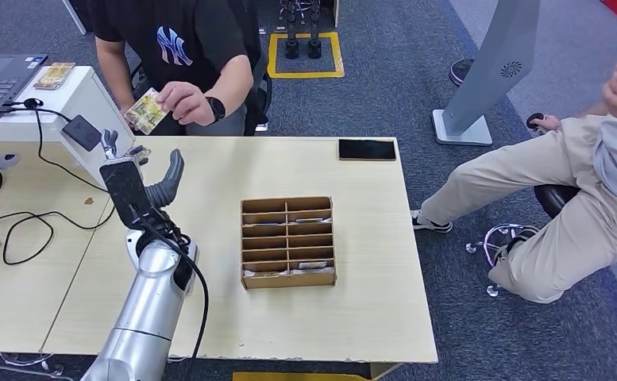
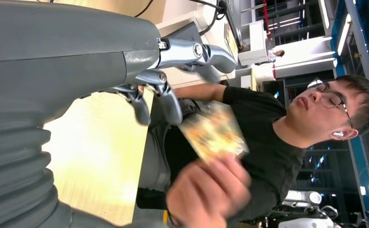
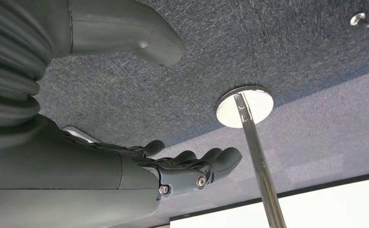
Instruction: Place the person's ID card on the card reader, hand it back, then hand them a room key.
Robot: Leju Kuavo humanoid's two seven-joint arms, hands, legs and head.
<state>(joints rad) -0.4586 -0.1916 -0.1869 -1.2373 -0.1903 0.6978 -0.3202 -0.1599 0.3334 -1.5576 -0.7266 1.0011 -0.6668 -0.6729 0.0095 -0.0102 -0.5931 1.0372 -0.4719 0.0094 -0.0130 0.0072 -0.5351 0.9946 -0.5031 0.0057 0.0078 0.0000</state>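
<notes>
**At the far left table edge, an empty left hand reaches for the offered card**

Over the far left of the table, the left hand is raised with its fingers spread and nothing between them. The thumb stands out to the right and the darker fingers point toward the person seated just beyond the table's far edge. The silver forearm rises from the near edge and leans forward, wrist bent upward, and the palm faces right.

Just beyond the fingertips, the person's hand holds the card out over the table edge; the card is near the robot's fingers but apart from them. It looks thin, flat, stiff and light, with a glossy printed face, so it is probably slick and easy to let slide. The sensible hold is a pinch across the free edge nearest the robot, thumb on one face and fingers on the other, well away from the person's fingertips. A light squeeze should be enough.

The right hand hangs low over the grey carpet, fingers loosely extended and apart, holding nothing.

Farther right on the table stands a compartmented tray; a phone lies at the far edge.
</notes>
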